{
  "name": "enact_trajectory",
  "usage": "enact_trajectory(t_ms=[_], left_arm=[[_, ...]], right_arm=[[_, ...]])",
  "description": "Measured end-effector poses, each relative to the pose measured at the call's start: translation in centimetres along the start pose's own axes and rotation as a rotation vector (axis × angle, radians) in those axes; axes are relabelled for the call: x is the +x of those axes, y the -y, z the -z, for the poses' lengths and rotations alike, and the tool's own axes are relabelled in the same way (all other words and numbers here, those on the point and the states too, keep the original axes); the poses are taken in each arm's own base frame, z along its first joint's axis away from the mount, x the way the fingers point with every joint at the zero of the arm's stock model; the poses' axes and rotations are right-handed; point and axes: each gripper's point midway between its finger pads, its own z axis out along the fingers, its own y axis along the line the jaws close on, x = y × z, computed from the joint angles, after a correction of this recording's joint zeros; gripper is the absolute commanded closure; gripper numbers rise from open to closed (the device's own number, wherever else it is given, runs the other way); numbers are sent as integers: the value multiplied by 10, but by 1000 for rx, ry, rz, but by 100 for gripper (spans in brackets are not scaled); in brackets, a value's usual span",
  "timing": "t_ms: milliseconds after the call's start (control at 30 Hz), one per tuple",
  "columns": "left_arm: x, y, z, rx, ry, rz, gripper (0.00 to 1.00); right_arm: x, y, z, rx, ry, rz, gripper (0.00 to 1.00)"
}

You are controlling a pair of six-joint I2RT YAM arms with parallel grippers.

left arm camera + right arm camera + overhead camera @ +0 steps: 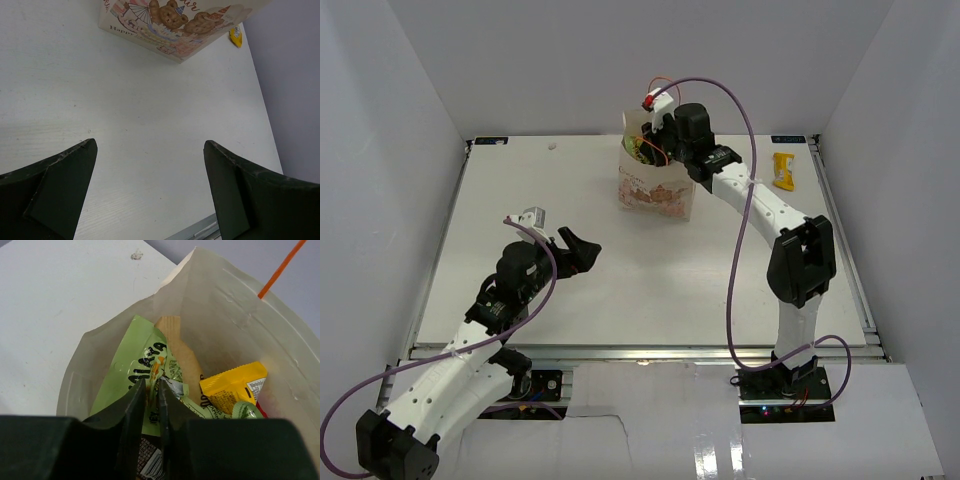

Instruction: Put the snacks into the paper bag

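Looking down into the paper bag (pixel 240 305), mouth wide open, cream walls, thin orange handle (pixel 280 270) at top right. Inside: big green packet (pixel 135 355) leaning on the left wall, a tan bag (pixel 182 352) just behind it, yellow pouch (pixel 235 387) to the right w/ a label on its corner. Smaller green packet (pixel 242 411) under the pouch, touching it, plus a bit of red by the wall, can't tell what. Right gripper (pixel 152 385) is over the opening, fingers nearly together, approx. a slit apart, w/ a dark brown wrapper (pixel 150 460) w/ barcode between them low down. White table (pixel 60 300) at left, outside the bag.
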Motion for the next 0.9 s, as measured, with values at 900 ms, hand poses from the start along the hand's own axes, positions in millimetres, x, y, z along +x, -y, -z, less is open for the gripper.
enact_trajectory(t_ms=[900], left_arm=[[15, -3, -12, 3, -68, -19, 2]], right_arm=[[43, 227, 145, 369, -37, -229, 36]])
